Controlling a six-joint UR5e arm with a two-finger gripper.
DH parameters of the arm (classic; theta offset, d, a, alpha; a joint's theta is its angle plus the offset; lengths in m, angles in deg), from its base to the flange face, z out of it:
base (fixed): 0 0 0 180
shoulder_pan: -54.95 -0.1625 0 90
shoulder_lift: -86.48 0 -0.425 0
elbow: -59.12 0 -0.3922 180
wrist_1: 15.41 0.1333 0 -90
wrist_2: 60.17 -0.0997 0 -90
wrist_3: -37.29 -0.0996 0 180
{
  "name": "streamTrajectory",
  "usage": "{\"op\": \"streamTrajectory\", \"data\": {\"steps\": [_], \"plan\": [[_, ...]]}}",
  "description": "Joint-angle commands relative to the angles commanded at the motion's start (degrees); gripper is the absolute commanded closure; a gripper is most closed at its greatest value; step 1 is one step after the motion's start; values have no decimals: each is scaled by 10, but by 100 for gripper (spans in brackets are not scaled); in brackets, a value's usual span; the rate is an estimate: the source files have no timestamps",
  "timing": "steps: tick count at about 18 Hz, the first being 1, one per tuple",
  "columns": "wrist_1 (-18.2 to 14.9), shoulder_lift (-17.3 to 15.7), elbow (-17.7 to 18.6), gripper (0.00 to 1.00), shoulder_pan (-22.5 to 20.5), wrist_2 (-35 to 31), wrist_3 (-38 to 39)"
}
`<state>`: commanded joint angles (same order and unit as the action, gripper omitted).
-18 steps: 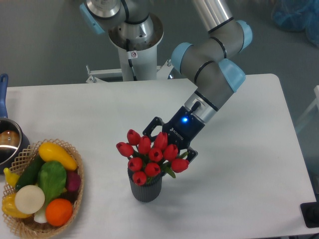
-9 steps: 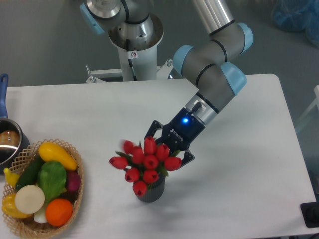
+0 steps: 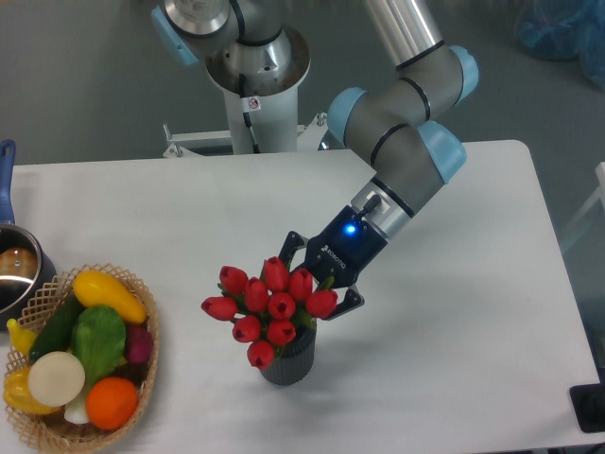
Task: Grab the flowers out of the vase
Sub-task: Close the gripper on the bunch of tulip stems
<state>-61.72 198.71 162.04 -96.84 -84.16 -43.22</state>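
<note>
The flowers (image 3: 267, 306), a bunch of red tulip buds with green leaves, lean to the left over the small dark grey ribbed vase (image 3: 290, 365) near the table's front middle. Their stems still reach down into the vase. My gripper (image 3: 310, 288) comes in from the upper right and sits right behind the buds. Its jaws stand closed around the bunch just above the vase rim. The fingertips are hidden behind the buds.
A wicker basket (image 3: 40, 431) of mixed fruit and vegetables stands at the front left. A steel pot (image 3: 13, 271) with a blue handle (image 3: 6, 180) is at the left edge. The robot base (image 3: 255, 85) stands behind the table.
The gripper has barely moved. The tulips have tipped and shifted to the left. The vase has slid slightly to the right.
</note>
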Motion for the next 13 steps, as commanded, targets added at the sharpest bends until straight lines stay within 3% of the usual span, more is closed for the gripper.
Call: {"op": "streamTrajectory", "data": {"steps": [13], "plan": [[1,-13,15,67,-18,82,-3]]}}
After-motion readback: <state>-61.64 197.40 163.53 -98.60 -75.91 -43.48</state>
